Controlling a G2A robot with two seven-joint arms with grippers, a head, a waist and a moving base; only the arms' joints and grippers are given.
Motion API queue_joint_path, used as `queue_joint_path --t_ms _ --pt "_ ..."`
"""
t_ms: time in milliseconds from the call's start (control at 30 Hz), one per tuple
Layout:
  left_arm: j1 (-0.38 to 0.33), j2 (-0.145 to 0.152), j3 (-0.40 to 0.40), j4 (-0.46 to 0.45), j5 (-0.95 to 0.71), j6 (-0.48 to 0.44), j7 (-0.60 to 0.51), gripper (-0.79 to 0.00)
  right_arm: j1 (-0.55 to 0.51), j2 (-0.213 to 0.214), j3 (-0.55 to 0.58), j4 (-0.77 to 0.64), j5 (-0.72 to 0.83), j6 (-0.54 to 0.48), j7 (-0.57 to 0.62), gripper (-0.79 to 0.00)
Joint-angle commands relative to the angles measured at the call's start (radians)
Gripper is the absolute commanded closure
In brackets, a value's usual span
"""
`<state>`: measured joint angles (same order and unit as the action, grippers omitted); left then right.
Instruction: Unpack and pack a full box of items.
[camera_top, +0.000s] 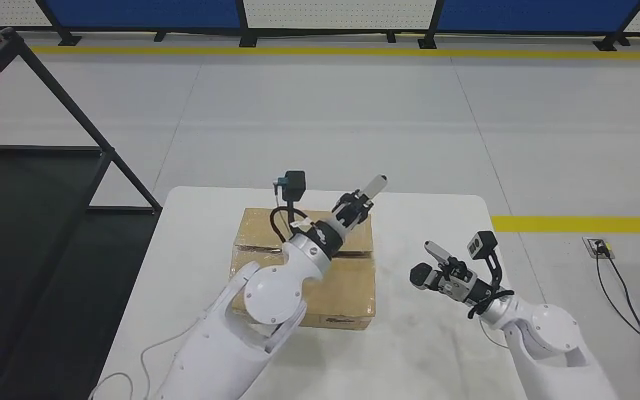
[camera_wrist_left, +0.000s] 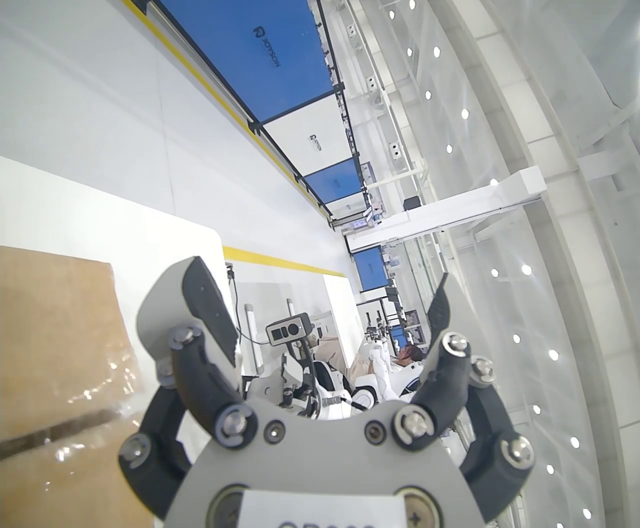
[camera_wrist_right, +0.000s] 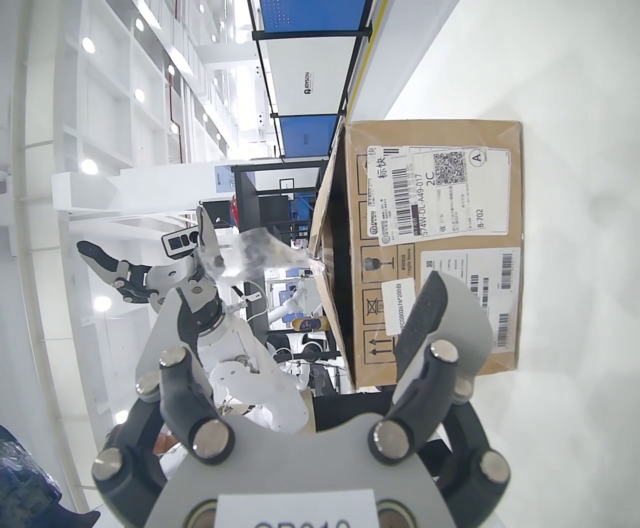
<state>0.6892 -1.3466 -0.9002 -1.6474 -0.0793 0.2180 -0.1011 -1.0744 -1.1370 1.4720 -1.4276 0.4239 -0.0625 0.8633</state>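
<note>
Left gripper (camera_wrist_left: 320, 272) jaws stand wide apart above the box (camera_top: 340, 290), holding nothing. Right gripper (camera_wrist_right: 317, 245) jaws are equally wide and empty, near the box's right side but apart from it. The right wrist view shows its labelled wall and a clear tape strip (camera_wrist_right: 255, 245) lifting off the top edge. In the top view the box lies flat mid-table (camera_top: 420, 350), its seam running left to right.

Bright even indoor light, ceiling lamps (camera_wrist_left: 526, 270) glaring in wrist views, faint shadows on table (camera_top: 430, 340), fisheye-bent edges
</note>
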Motion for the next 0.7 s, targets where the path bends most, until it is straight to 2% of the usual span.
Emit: queue_joint_path --t_ms 0,233,367,500,667 --pt "-0.001 -0.004 -0.001 0.005 0.001 -0.003 0.0 -0.785 0.0 0.001 -0.001 0.0 0.0 0.001 -0.001 -0.785" --pt "0.002 -0.016 -0.002 0.009 0.009 -0.009 -0.011 -0.785 0.005 0.004 -0.005 -0.002 -0.002 0.004 -0.003 -0.785" --pt "0.02 -0.014 -0.041 -0.039 0.001 -0.029 -0.026 -0.785 0.014 0.004 -0.016 0.0 -0.006 -0.003 -0.003 -0.785" --pt "0.094 0.009 -0.177 -0.177 -0.001 -0.056 -0.08 -0.785 0.019 0.005 -0.02 0.0 -0.016 -0.047 0.007 -0.785" --pt "0.255 0.05 -0.467 -0.389 -0.07 -0.071 -0.209 -0.785 0.038 0.005 -0.029 0.0 -0.031 -0.103 0.011 -0.785"
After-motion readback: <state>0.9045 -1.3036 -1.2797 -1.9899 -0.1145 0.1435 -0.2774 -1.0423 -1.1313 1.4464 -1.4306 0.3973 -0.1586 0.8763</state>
